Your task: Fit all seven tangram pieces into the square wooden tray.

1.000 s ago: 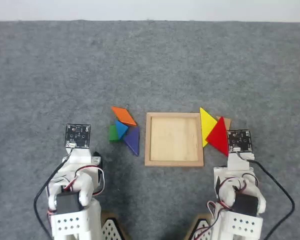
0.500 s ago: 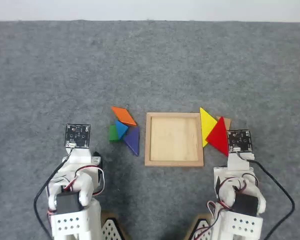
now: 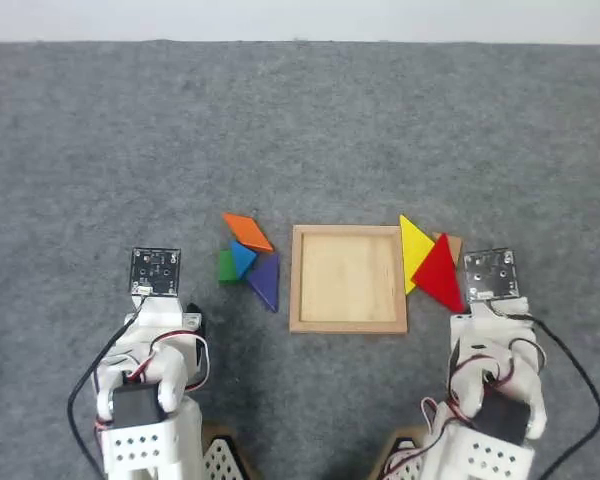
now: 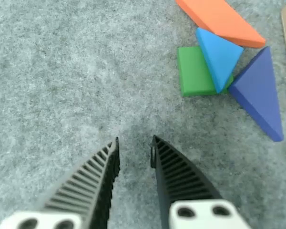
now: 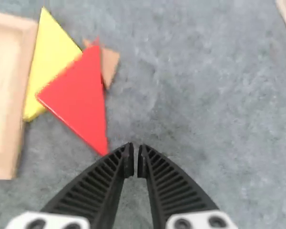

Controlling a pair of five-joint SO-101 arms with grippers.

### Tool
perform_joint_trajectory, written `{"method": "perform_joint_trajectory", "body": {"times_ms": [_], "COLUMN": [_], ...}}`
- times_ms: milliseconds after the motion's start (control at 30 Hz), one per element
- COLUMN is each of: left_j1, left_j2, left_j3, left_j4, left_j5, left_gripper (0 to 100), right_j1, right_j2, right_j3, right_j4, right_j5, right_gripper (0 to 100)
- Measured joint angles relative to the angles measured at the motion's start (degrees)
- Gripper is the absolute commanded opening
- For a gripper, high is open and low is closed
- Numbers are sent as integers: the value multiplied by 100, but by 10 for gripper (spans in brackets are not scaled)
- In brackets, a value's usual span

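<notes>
The square wooden tray (image 3: 296, 280) lies empty at the middle of the grey mat. On one side of it sit an orange parallelogram (image 3: 248, 231), a green square (image 3: 223, 267), a light blue triangle (image 3: 243, 257) and a dark blue triangle (image 3: 266, 280). On the other side a yellow triangle (image 3: 414, 250) and a red triangle (image 3: 439, 274) overlap, with a tan piece (image 3: 453, 243) partly under them. My left gripper (image 4: 134, 141) hovers slightly open over bare mat, short of the green square (image 4: 193, 71). My right gripper (image 5: 135, 148) is shut at the red triangle's (image 5: 78, 102) near corner.
Grey carpet-like mat covers the table, with wide free room beyond the pieces. The left arm (image 3: 155, 272) and the right arm (image 3: 490, 275) stand at the near edge, either side of the tray. A pale wall strip borders the far edge.
The right arm has shifted a little to the right and slightly farther from its base. The left arm and all pieces are unmoved.
</notes>
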Motion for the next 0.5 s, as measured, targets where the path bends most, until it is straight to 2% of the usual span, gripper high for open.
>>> {"method": "perform_joint_trajectory", "body": {"times_ms": [100,267,500], "left_j1": [0,0,0], "left_j2": [0,0,0], "left_j3": [0,0,0], "left_j4": [0,0,0], "left_j5": [0,0,0], "left_gripper": [100,100,100], "right_j1": [-255,-527,-1468], "right_j2": [246,1855,5793], "right_j3": [-325,-1380,-3578], "right_j4": [62,-9,-325], "right_j5": [0,0,-607], "right_gripper": [42,46,212]}}
